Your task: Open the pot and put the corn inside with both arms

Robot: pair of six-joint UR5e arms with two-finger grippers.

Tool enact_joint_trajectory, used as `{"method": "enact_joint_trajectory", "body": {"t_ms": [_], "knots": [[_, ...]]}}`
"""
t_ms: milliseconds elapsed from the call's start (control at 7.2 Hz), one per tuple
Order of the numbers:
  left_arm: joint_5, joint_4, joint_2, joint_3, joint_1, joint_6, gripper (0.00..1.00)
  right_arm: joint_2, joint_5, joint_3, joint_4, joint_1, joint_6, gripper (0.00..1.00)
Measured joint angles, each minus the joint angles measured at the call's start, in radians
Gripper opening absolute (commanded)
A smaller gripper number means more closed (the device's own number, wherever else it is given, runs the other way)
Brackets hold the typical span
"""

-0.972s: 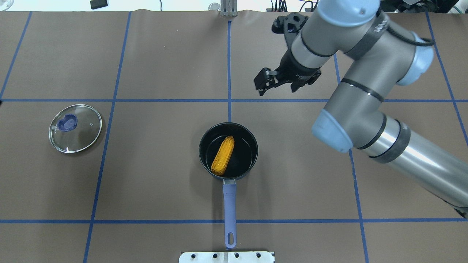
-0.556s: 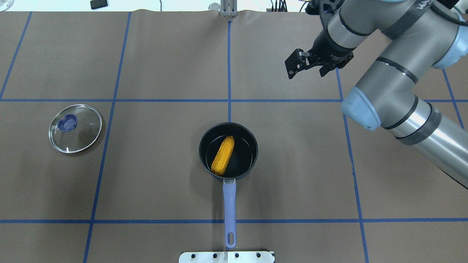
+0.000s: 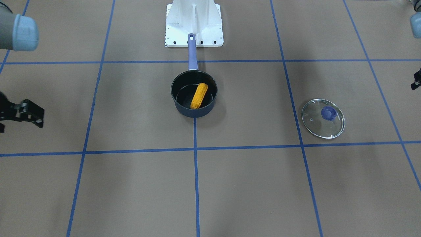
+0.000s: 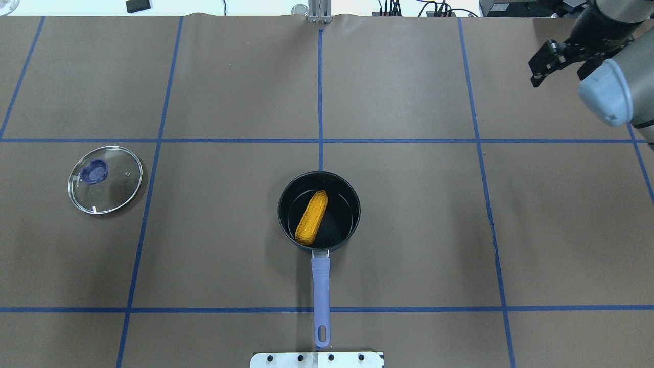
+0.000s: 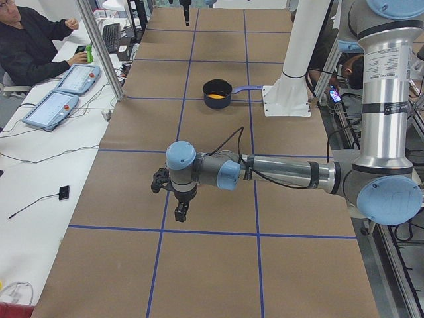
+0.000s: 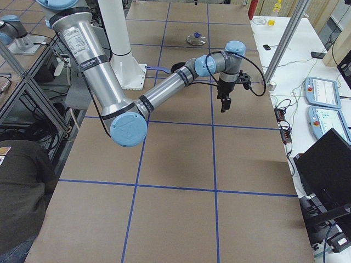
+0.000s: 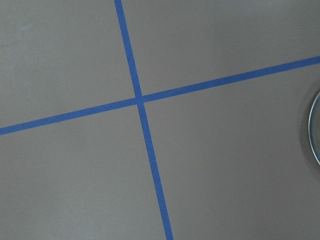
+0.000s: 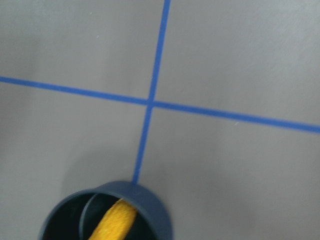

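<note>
The dark navy pot (image 4: 349, 197) stands open at the table's middle, its lavender handle (image 4: 320, 291) toward the robot base. The yellow corn (image 4: 311, 217) lies inside it, also in the front view (image 3: 199, 95) and the right wrist view (image 8: 115, 222). My right gripper (image 4: 557, 71) is open and empty, raised far to the pot's right at the table's far right; in the front view (image 3: 19, 121) it is at the left edge. My left gripper (image 5: 180, 211) hangs over the table's left end, beyond the lid; I cannot tell whether it is open or shut.
The round glass lid (image 4: 104, 179) with its purple knob lies flat on the table well left of the pot; its rim shows in the left wrist view (image 7: 315, 130). The white base plate (image 4: 317, 359) sits just behind the handle's end. Blue tape lines grid the brown table.
My right arm has swung up and to the right, away from the pot, to the table's far right edge. The pot, corn and lid have not moved.
</note>
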Motion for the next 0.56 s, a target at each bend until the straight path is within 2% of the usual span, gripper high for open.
{"method": "enact_joint_trajectory", "body": {"t_ms": [278, 556], "knots": [[0.001, -0.001, 0.001, 0.004, 0.0, 0.0, 0.99, -0.128, 0.112, -0.027, -0.009, 0.105, -0.097, 1.0], [0.001, -0.002, 0.001, 0.011, -0.001, 0.0, 0.99, -0.27, 0.167, -0.079, 0.096, 0.189, -0.235, 1.0]]}}
